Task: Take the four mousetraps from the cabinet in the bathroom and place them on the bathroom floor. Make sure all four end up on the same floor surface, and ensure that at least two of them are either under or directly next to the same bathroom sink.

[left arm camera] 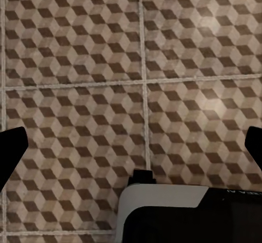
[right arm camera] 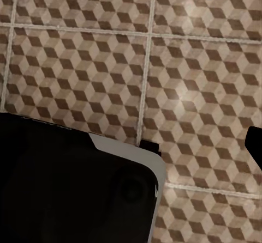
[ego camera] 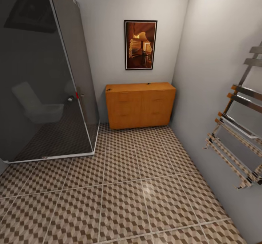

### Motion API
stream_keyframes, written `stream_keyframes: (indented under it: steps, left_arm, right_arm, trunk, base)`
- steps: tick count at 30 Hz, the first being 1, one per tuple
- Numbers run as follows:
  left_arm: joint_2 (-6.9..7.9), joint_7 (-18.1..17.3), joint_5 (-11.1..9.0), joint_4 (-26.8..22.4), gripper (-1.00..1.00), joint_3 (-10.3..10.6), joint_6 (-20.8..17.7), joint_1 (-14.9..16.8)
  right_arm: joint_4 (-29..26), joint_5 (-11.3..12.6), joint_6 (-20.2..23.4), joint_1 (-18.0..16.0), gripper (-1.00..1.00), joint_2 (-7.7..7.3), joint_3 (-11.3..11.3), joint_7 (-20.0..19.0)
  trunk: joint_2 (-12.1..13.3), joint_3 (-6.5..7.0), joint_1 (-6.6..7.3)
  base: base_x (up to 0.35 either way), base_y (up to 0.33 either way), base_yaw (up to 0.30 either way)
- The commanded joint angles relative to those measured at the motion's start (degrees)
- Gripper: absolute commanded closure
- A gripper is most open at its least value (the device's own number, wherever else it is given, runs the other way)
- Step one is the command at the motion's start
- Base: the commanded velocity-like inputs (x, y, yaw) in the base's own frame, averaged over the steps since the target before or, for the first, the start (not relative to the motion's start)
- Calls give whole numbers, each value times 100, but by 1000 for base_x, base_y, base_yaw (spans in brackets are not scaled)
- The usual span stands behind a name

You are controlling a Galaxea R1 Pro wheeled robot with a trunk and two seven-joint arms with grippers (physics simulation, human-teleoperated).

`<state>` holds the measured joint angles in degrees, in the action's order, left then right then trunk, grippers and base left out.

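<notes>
Tiled bathroom floor, cabinet well beyond

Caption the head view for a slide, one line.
Low orange-brown wooden cabinet against the far wall beneath a framed picture, cube-patterned tiled floor ahead, dark glass shower enclosure beside.

Orange-brown cabinet against far wall, on cube-patterned bathroom floor.

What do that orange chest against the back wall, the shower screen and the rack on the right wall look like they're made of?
The cabinet looks like orange-brown wood or veneer, smooth and matte, with faint drawer lines. The shower screen seems to be dark tinted glass: a toilet shows dimly through it. The towel rack appears to be polished metal, since its bars mirror the tile pattern. The bathroom floor looks like glazed tile, with a soft sheen.
</notes>
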<state>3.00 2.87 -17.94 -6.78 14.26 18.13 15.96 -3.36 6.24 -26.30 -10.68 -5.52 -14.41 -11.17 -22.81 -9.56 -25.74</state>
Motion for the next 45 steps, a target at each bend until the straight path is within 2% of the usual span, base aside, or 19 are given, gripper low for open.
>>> stream_keyframes:
  steps: [1, 45]
  left_arm:
    - [3, 30, -25, 6, -100, 50, 16, 4]
    - [-2, 30, -25, 121, -100, 51, 15, 2]
  right_arm:
    - [4, 61, -16, -5, -100, -2, -32, -35]
    - [5, 53, -16, -5, -100, -2, -35, -32]
  trunk:
    - [-11, -11, -4]
    - [-11, -11, -4]
  base:
    - [121, 0, 0]
    - [133, 0, 0]
